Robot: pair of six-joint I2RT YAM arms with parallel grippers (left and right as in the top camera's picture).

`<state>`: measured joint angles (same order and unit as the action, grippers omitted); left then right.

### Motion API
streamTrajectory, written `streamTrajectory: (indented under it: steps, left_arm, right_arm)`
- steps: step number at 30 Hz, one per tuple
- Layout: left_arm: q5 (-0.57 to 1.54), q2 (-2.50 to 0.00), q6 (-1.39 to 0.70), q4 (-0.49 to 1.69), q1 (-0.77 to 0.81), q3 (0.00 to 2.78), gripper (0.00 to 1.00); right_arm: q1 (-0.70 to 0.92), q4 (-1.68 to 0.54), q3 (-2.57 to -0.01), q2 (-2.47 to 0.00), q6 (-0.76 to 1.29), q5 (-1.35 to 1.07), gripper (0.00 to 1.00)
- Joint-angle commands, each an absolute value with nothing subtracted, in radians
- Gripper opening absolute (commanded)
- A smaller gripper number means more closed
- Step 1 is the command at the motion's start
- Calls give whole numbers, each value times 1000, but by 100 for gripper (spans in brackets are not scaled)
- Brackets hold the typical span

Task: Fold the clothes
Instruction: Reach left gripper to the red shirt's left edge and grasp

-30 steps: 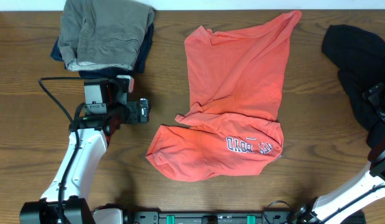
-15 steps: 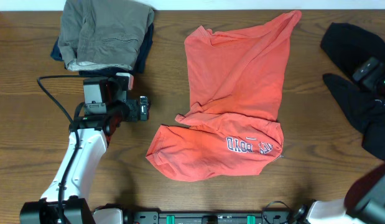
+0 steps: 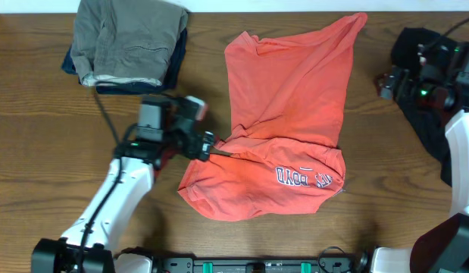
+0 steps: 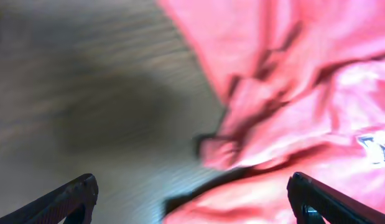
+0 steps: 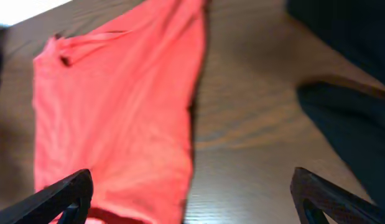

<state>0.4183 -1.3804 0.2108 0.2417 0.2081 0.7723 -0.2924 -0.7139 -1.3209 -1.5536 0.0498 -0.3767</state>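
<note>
Khaki over navy, two folded garments (image 3: 128, 42) sit stacked far left, finished by my reckoning. My left fingers (image 4: 71, 196) gape wide and empty at the one coral T-shirt (image 3: 283, 98) lying rumpled mid-surface (image 3: 37, 136), placed, I judge, to catch its sleeve. Further along, my right fingers (image 5: 64, 193) are equally spread and empty, hovering beside the one black garment (image 3: 425, 129).

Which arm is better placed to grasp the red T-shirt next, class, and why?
Probably left. The left gripper sits open at the crumpled edge of the red T-shirt; the right gripper, also open, hangs off the shirt, by the black garment.
</note>
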Motion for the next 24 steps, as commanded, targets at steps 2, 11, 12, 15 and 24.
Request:
streamTrajectory:
  steps: [2, 11, 12, 15, 24]
  left_arm:
    - [358, -1428, 294, 219, 287, 793, 98]
    - [279, -1583, 453, 148, 446, 793, 99]
    - [245, -1596, 466, 138, 463, 793, 99]
    - [159, -1620, 501, 115, 497, 793, 99]
    - [113, -1665, 506, 87, 509, 793, 87]
  right_arm:
    - [-290, -708, -1319, -1558, 18, -416, 99]
    - [-290, -740, -1319, -1558, 22, -416, 99]
    - [-290, -745, -1319, -1558, 22, -416, 99]
    - [-290, -752, -1319, -1558, 22, -416, 99]
    - [-287, -755, -1318, -1558, 29, -420, 99]
